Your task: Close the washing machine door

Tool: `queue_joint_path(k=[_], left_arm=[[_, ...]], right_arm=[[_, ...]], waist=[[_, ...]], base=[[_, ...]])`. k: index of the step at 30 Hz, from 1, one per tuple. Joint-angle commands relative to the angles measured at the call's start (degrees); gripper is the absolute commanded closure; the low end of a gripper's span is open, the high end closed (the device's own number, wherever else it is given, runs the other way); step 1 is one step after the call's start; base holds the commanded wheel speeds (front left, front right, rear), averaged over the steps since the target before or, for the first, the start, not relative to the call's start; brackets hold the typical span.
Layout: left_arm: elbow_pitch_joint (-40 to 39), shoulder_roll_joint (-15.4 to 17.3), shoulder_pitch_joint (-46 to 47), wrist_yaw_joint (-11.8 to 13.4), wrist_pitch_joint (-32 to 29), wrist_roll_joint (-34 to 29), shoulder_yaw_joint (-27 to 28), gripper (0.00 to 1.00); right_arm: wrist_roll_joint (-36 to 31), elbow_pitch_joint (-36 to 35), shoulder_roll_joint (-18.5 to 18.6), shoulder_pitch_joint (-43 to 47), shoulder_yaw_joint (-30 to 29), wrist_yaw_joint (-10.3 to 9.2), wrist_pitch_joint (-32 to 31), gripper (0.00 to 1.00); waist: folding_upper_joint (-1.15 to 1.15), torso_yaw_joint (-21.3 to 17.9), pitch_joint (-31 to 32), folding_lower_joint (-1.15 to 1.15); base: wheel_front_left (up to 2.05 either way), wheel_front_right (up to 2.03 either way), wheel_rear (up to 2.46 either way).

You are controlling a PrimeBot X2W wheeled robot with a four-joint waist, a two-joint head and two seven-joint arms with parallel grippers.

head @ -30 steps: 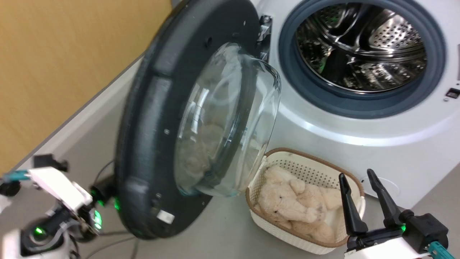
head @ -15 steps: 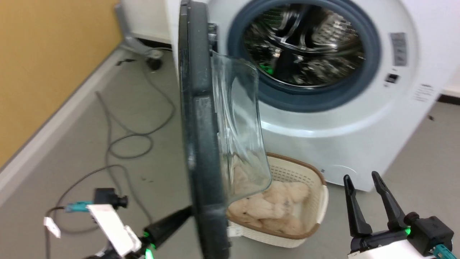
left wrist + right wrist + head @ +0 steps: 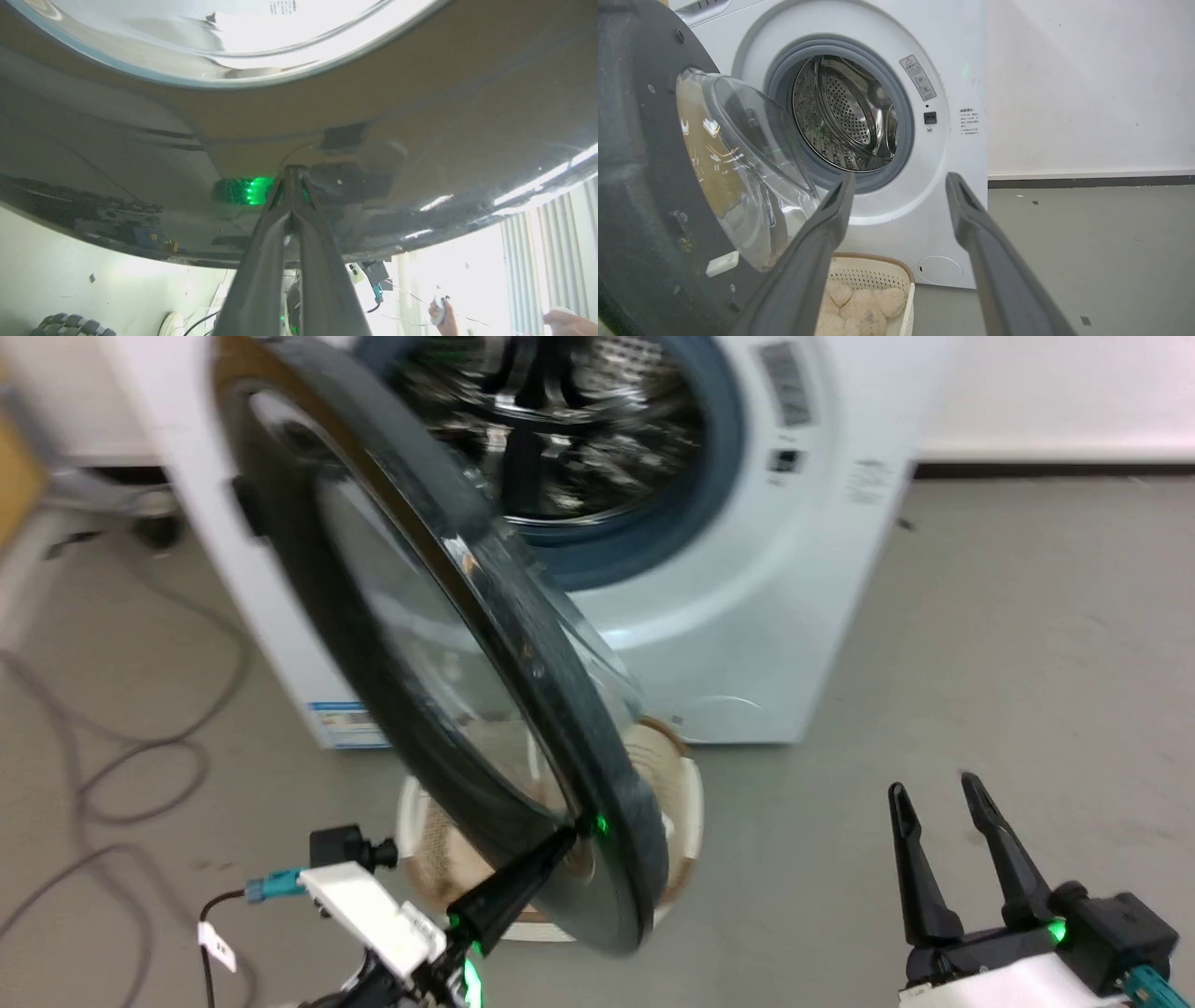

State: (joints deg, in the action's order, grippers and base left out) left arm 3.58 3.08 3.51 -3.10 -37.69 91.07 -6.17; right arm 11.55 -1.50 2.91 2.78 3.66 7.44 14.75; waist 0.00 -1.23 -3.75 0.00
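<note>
Grey floor [image 3: 980,616]: washing machine [image 3: 747,644], basket [image 3: 878,277], cables [image 3: 241,667]

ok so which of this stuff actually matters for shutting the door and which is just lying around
In the job: washing machine door, washing machine, left gripper, shut, tips on the door's outer ring.
Lying about: basket, plush toy inside it, floor cables, right gripper, open and idle.

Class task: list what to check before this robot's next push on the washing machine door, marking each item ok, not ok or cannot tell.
1. Left gripper shut, tips on the washing machine door: ok.
2. Right gripper clear of the door: ok.
3. Drum mouth free of laundry: ok.
4. Door clears the basket: cannot tell.
5. Door latched to the washing machine: not ok, open.
</note>
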Motion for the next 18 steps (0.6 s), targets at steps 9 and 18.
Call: queue_joint_path(k=[9, 18], left_arm=[[5.2, -0.2, 8.1, -2.9, 12.1, 0.9, -2.2, 1.00], [12.4, -0.2, 15.4, -3.8, 23.8, 3.2, -1.8, 1.00]], right_arm=[[1.1, -0.6, 0.0, -1.6, -0.2, 0.05, 0.2, 0.00], [2.0, -0.5, 0.0, -2.0, 0.8, 0.05, 0.2, 0.00]], waist=[[0.00, -14.9, -5.2, 0.00], [0.00, -21.2, -5.9, 0.00]], base=[[0.00, 0.00, 0.00], [0.00, 0.00, 0.00]])
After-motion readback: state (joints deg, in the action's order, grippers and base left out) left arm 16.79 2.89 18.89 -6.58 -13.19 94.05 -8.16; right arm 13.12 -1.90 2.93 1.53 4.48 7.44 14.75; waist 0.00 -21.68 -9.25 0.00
